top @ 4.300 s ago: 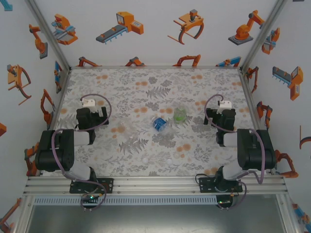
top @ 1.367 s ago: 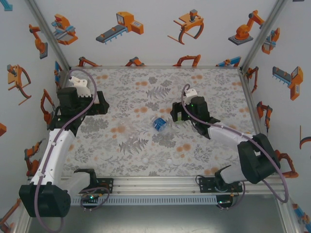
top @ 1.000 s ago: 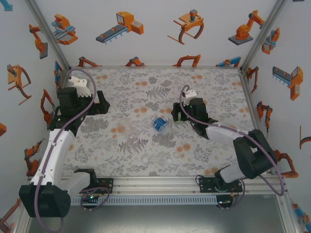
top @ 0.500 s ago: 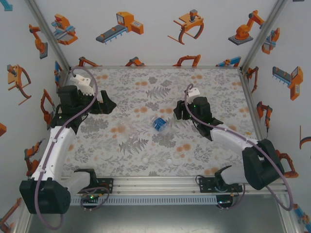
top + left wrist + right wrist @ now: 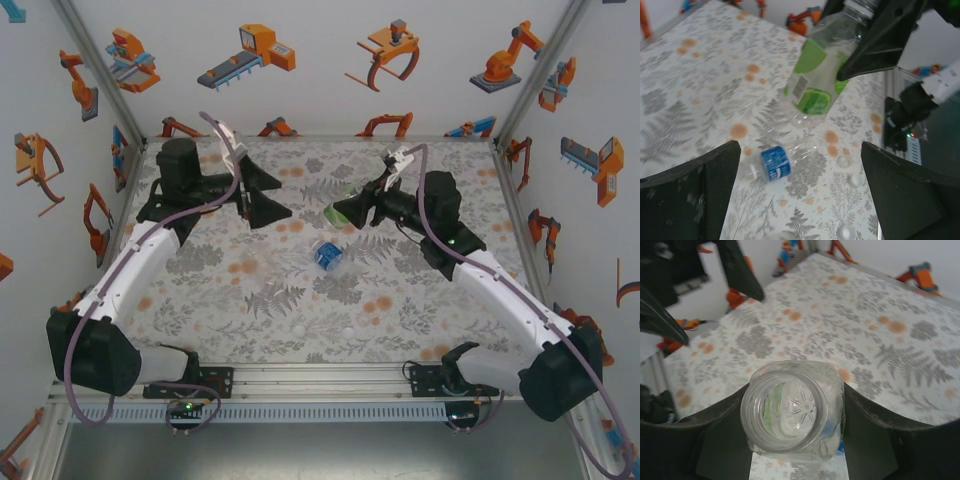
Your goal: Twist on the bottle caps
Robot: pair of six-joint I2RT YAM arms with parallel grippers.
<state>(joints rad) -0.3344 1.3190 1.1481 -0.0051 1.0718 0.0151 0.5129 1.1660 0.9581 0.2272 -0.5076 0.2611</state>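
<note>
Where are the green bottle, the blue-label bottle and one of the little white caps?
green bottle [image 5: 814,100], left wrist view, on its green label.
blue-label bottle [image 5: 327,254], top view, on its blue label.
white cap [image 5: 347,329], top view, on its top.

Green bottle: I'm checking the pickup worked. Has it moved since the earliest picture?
Yes. The green bottle, in the right gripper, has shifted left, from right of the blue-label bottle to almost straight behind it.

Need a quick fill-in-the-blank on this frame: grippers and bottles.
The right gripper holds the raised bottle, whose label is ___.
The left gripper has its jaws ___.
The blue-label bottle lies on its ___.
Missing words: green; open; side.
</note>
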